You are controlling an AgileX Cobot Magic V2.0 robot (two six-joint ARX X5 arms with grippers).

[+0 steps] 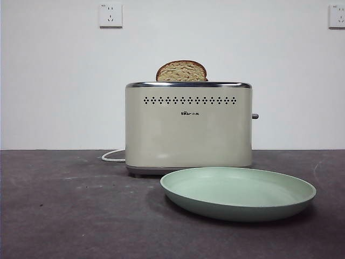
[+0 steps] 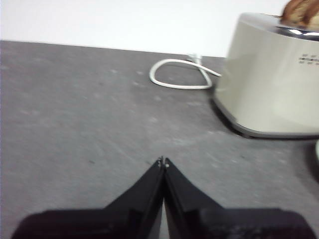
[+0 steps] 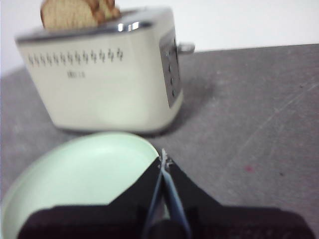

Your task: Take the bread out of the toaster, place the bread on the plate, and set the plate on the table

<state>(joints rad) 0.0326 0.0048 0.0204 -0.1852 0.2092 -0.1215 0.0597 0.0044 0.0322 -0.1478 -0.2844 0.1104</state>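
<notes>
I see only the domed top of the bread (image 1: 181,71) above the toaster (image 1: 188,129) at frame centre, its long axis along the slot; its lower part is hidden. The plate (image 1: 237,193) lies lower right. Left gripper (image 2: 163,161) and right gripper (image 3: 163,159) have jaws pressed together, empty.

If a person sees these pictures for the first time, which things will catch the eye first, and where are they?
First comes the cream toaster, standing in the middle of the dark table, with the bread rising from its top slot. Next is the mint-green plate, lying empty on the table just in front of the toaster. Both grippers, left and right, are shut and hold nothing.
</notes>
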